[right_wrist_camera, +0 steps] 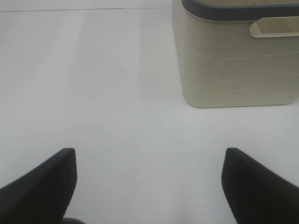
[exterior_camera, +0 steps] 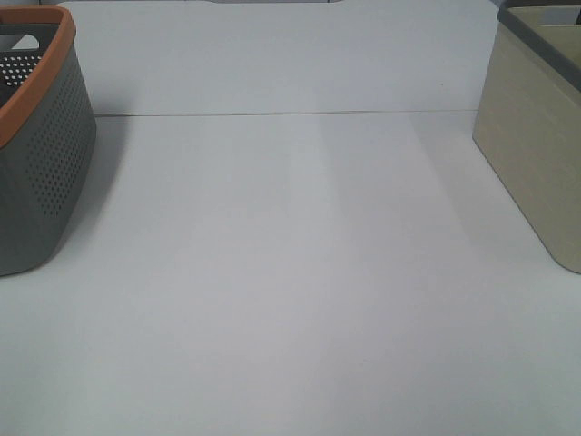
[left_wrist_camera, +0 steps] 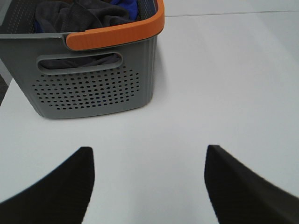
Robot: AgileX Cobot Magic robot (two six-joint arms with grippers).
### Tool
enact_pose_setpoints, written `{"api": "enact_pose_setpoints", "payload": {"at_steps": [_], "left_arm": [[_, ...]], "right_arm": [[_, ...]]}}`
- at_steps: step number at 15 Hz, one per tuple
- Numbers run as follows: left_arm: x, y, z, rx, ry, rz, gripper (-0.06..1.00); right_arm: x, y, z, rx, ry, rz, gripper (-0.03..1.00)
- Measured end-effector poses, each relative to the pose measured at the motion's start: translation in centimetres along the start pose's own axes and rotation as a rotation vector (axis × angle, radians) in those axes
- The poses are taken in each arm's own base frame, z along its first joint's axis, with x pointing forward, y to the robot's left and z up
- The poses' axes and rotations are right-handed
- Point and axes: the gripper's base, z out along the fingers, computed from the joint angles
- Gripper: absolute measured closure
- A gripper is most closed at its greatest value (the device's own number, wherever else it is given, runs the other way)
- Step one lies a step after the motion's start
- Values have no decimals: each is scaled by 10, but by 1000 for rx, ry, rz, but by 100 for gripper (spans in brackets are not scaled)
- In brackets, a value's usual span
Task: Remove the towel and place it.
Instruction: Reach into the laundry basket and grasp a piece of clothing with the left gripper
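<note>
The dark charcoal towel (left_wrist_camera: 77,16) lies bunched inside the grey basket with an orange rim (left_wrist_camera: 93,79), next to some blue cloth (left_wrist_camera: 127,5). My left gripper (left_wrist_camera: 149,161) is open and empty above the white table, short of the basket. The exterior high view shows the same basket (exterior_camera: 41,154) at the far left, its contents hidden. My right gripper (right_wrist_camera: 149,161) is also open with nothing between its fingers, facing the beige basket (right_wrist_camera: 233,65). Neither arm shows in the exterior high view.
A beige basket with a dark grey rim (exterior_camera: 536,136) stands at the right edge of the white table (exterior_camera: 290,272). A thin seam (exterior_camera: 290,113) runs across the table at the back.
</note>
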Motion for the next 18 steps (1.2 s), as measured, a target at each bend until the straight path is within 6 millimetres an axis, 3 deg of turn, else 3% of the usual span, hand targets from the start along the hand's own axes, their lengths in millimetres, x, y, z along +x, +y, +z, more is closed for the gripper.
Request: {"api": "enact_pose_setpoints", "payload": {"at_steps": [9, 12, 18], "left_arm": [[0, 0, 0, 0, 0, 1, 31], [0, 0, 0, 0, 0, 4, 1], [0, -1, 0, 7, 0, 2, -4]], "right_arm": [[0, 0, 0, 0, 0, 0, 14], [0, 0, 0, 0, 0, 0, 14], [0, 0, 0, 0, 0, 0, 14]]}}
